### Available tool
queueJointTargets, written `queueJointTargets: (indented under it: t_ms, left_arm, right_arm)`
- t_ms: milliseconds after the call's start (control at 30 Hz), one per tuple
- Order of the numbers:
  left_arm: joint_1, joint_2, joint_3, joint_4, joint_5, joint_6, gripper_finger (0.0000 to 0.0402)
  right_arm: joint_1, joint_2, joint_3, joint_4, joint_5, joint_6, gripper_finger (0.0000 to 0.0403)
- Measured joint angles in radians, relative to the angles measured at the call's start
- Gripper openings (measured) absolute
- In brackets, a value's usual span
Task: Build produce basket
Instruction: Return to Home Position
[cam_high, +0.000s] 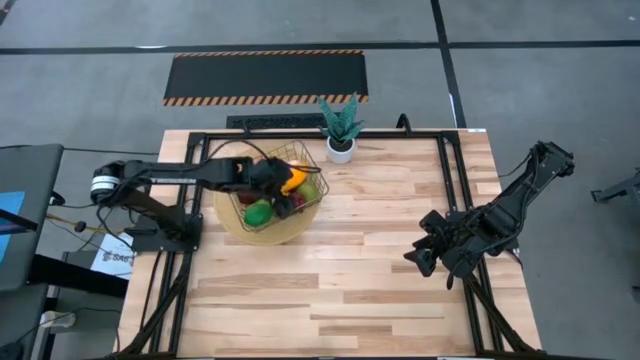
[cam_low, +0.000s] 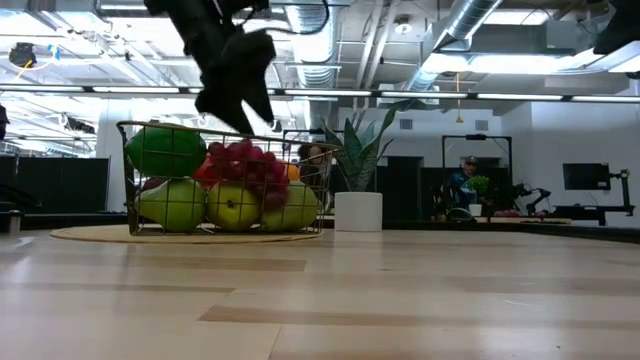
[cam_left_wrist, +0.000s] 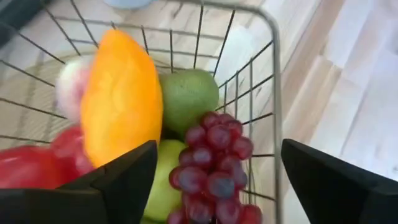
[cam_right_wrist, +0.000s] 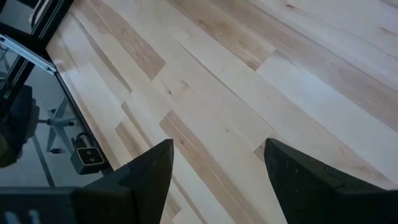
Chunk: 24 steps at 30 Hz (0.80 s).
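Grapes (cam_low: 240, 160) (in basket (cam_low: 125, 180)) just below left hand (cam_low: 240, 112)

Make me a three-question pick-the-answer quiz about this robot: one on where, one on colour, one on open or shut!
1. Where is the left gripper? A) above the basket B) on the floor C) inside a drawer
2. What colour is the plant pot? A) black B) white C) blue
3. How is the right gripper? A) shut on a ball B) shut, empty C) open, empty
Answers: 1 A, it hangs over the fruit in the basket; 2 B, the plant pot looks white; 3 C, bare table shows between its spread fingers.
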Motion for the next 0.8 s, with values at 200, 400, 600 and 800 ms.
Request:
queueJointTargets:
  t_ms: [200, 400, 600, 800]
  left_arm:
    - [0.000, -0.064, 0.156, -0.094, -0.010, -0.018, 0.0341]
    - [-0.024, -0.145, 0.338, -0.094, -0.004, -0.090, 0.0341]
    - [-0.078, -0.224, 0.470, -0.095, -0.012, -0.047, 0.0341]
    - [-0.121, -0.337, 0.411, -0.015, -0.054, 0.082, 0.0341]
  right_arm:
    - [-0.003, -0.003, 0.007, 0.010, 0.051, -0.020, 0.0273]
    - [-0.006, -0.005, 0.140, 0.010, 0.143, -0.274, 0.0273]
    - [-0.020, -0.007, 0.308, -0.040, 0.270, -0.575, 0.0273]
    - [0.009, -0.104, 0.309, -0.055, 0.607, -0.655, 0.0273]
